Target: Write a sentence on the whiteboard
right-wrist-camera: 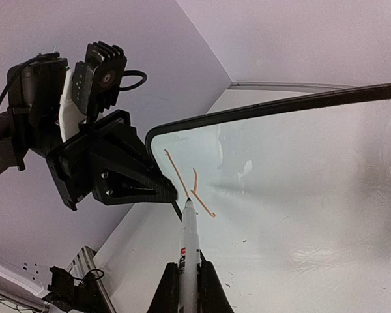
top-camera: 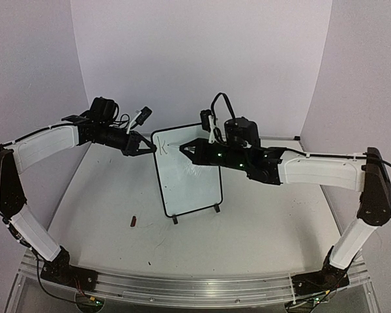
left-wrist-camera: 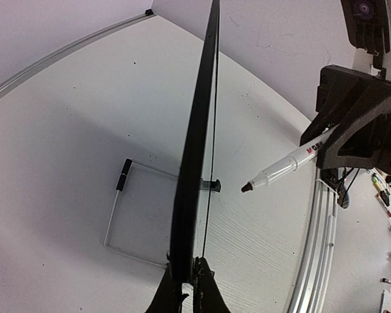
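Your whiteboard [top-camera: 189,182] stands upright near the middle of the table [top-camera: 267,228], resting on its 2 small black feet [top-camera: 216,209], its writing face turned toward the right arm. Your left gripper [top-camera: 150,149] is clamped on the board's black frame at the upper left edge; in the left wrist view its 2 fingers [left-wrist-camera: 208,293] sit on either side of the thin frame [left-wrist-camera: 197,150], which runs straight up the middle of that picture. Your right gripper [top-camera: 186,149] is closed on a white marker [right-wrist-camera: 189,238], the barrel held between its fingers and pointing forward with the dark tip just off the board close to the upper left corner. From the right wrist view, the tip hovers in front of the glossy surface [right-wrist-camera: 300,195] near 2 thin strokes. Of the sentence [right-wrist-camera: 176,175], only those marks show: 1 long slanted line and 1 bent line beside it, reading like the start of a letter K. The rest of the board face is bare and shows pale reflections. The left gripper's black fingers [right-wrist-camera: 137,182] lie just beside the marks, at the corner of the frame. In the left wrist view the marker [left-wrist-camera: 283,168] comes in from the right, held by the right gripper [left-wrist-camera: 326,147]. A small dark reddish object [top-camera: 133,222] lies on the table to the left of the board, well apart from both arms; you cannot tell what it is.
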